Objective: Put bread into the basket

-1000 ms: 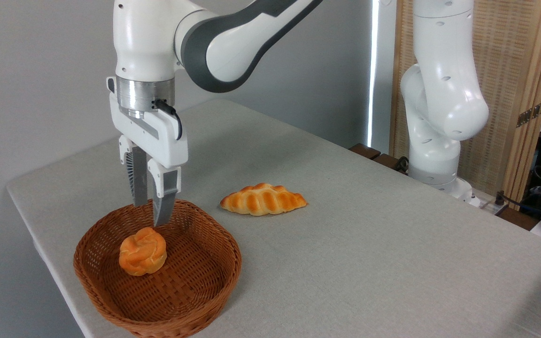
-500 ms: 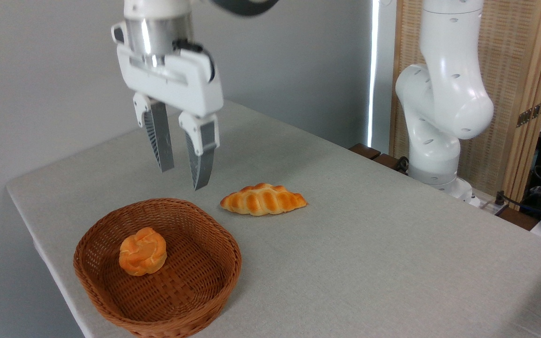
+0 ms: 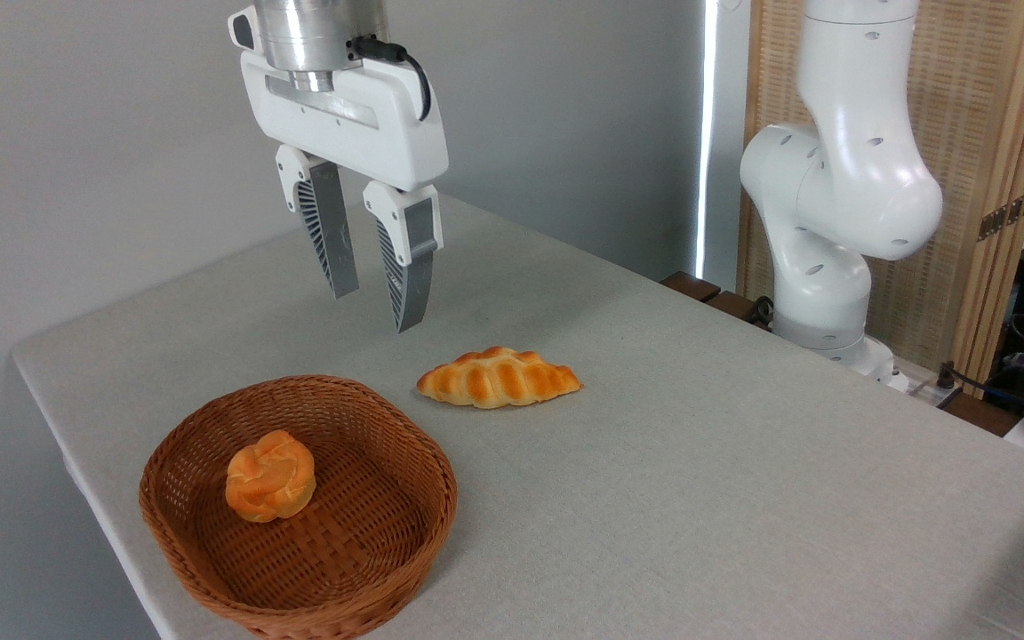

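One bread bun sits inside basket, w/ basket near table front-left corner. Gripper hangs above table, clear of basket, jaws apart & empty. Braided loaf lies on table just beyond basket, toward the middle.

No legible text or labels

A woven wicker basket, brown and ribbed, holds a bun with a smooth, slightly glossy orange crust. A braided loaf shows the same shiny golden glaze. The table is covered in matt grey cloth-like material. The gripper has a glossy white plastic body, a brushed metal collar and ridged grey fingers.
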Tool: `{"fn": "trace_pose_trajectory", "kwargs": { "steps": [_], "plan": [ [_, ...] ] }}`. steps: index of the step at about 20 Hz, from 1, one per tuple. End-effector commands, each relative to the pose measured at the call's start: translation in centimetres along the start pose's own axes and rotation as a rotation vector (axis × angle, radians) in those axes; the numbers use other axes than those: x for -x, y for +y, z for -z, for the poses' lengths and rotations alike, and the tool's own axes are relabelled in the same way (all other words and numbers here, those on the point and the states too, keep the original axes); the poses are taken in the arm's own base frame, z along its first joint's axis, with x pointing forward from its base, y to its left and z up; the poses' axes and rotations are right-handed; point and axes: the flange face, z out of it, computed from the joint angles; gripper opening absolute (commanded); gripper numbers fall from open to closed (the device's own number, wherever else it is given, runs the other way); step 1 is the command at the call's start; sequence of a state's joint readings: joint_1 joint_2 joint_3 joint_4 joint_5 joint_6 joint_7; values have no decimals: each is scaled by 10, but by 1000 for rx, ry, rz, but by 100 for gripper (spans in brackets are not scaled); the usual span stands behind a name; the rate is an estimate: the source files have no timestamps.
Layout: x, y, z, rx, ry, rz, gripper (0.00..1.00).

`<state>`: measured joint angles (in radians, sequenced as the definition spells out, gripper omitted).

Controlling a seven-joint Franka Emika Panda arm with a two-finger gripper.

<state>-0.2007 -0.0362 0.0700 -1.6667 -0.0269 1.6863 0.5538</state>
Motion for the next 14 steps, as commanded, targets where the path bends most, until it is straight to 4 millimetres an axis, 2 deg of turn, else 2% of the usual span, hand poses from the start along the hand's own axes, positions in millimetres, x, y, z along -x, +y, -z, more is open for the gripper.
{"fn": "trace_pose_trajectory", "kwargs": {
  "steps": [1, 10, 14],
  "plan": [
    [6, -1, 1, 28, -19, -16, 100],
    [20, -21, 4, 23, -17, 27, 100],
    [23, -23, 7, 20, -13, 35, 100]
  ]
}}
